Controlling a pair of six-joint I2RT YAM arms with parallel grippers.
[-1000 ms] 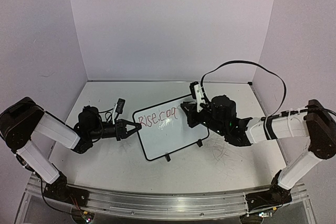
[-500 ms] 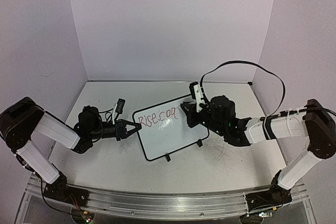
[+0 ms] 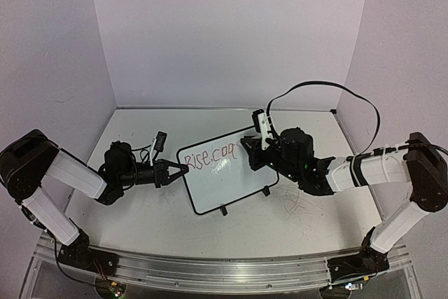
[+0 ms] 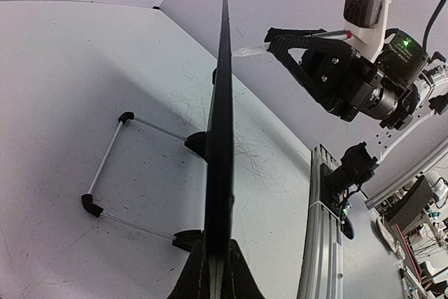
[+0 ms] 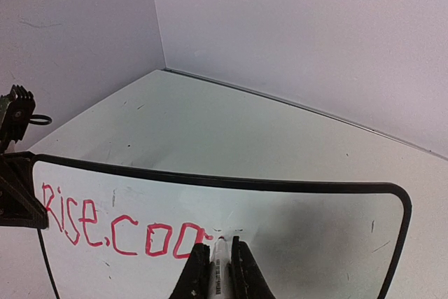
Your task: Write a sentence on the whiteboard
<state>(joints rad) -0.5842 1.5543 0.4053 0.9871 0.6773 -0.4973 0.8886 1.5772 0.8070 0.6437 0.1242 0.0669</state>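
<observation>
Red sentence (image 5: 119,227) leaves half the whiteboard (image 5: 315,243) bare.

1x small white board w/ thin black frame (image 3: 225,176), 2x black feet (image 3: 223,210), 1 line red marker letters (image 3: 212,156), 1x white pen (image 5: 221,262), left gripper (image 3: 185,170) + right gripper (image 3: 245,148) = 2.

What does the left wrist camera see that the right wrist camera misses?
Only left wrist: the whiteboard edge-on, its wire stand, and the whole right claw from outside. Only right wrist: the red sentence on the board's face, roughly "Rise.coo". Both: the board, the marker in the right claw, and the left claw clamping the board's edge.
</observation>
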